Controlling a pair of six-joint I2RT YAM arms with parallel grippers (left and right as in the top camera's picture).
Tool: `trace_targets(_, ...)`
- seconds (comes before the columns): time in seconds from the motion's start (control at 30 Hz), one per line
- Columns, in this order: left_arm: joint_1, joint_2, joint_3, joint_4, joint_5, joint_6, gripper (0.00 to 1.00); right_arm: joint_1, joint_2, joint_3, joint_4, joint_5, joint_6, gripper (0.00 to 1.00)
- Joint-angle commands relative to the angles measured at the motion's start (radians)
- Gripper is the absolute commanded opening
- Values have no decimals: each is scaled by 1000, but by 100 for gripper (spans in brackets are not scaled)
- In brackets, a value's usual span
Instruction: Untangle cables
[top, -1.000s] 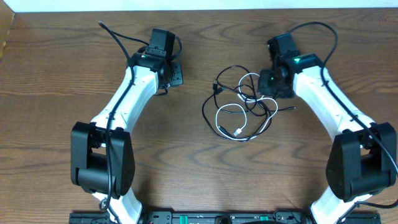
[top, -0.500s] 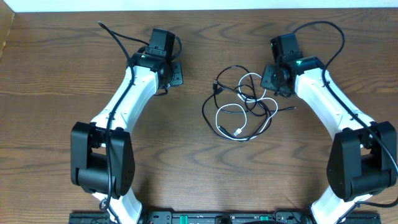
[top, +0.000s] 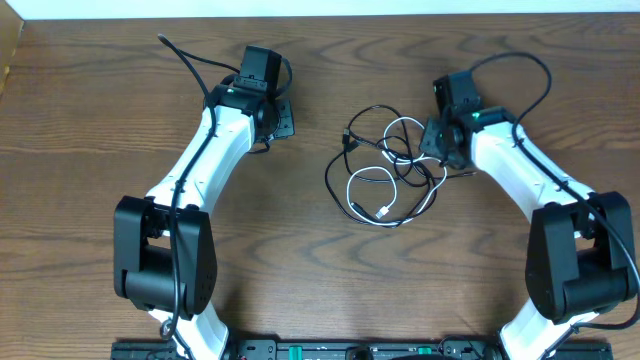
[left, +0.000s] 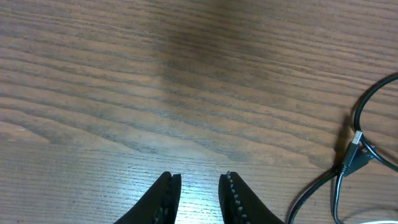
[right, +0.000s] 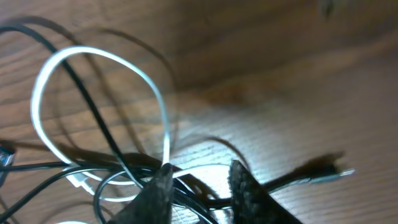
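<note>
The cables lie in one loose tangle mid-table: a white cable (top: 349, 190) loops through thin black cables (top: 328, 175). My right gripper (top: 430, 141) is at the tangle's right edge. In the right wrist view its fingers (right: 200, 179) stand apart and straddle crossed black and white strands. The white cable's loop (right: 163, 118) rises ahead, a black cable (right: 81, 87) crosses it, and a black plug end (right: 328, 175) lies to the right. My left gripper (top: 288, 118) is well left of the tangle. Its jaws (left: 199, 182) are open over bare wood, with a black cable's plug (left: 353, 148) off to the right.
The table's far edge (top: 320, 13) runs along the top. A thicker black arm cable (top: 185, 58) trails at the back left. Both arm bases sit at the front corners, left (top: 160, 265) and right (top: 580, 265).
My right gripper has shifted slightly toward the tangle and its jaws have narrowed a little. The left arm and the cables have not visibly moved.
</note>
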Motion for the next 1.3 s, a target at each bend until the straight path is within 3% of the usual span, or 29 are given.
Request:
trace_targets(0.0,2,6,-5,-2,-13,16,26,0,6,-48,29,-24,133,22)
trace_targets(0.3,2,6,-5,-2,-13,16,27,4,6,-124,163,-99,159,17)
trace_targets(0.47,2,6,-5,-2,-13,16,27,-5,6,-124,160,-95,204,24)
trace_targets(0.63,2,6,-5,-2,-13,16,27,-33,6,-124,132,-119,355,29)
trace_targets(0.77,2,6,-5,-2,-13,16,27,-50,6,-124,96,-97,560,24)
trace_targets(0.9,2,6,-5,-2,-13,13,27,-48,6,-132,87,-47,777,41)
trace_targets(1.27,2,6,-5,1,-12,13,27,-22,7,-225,238,-46,967,43)
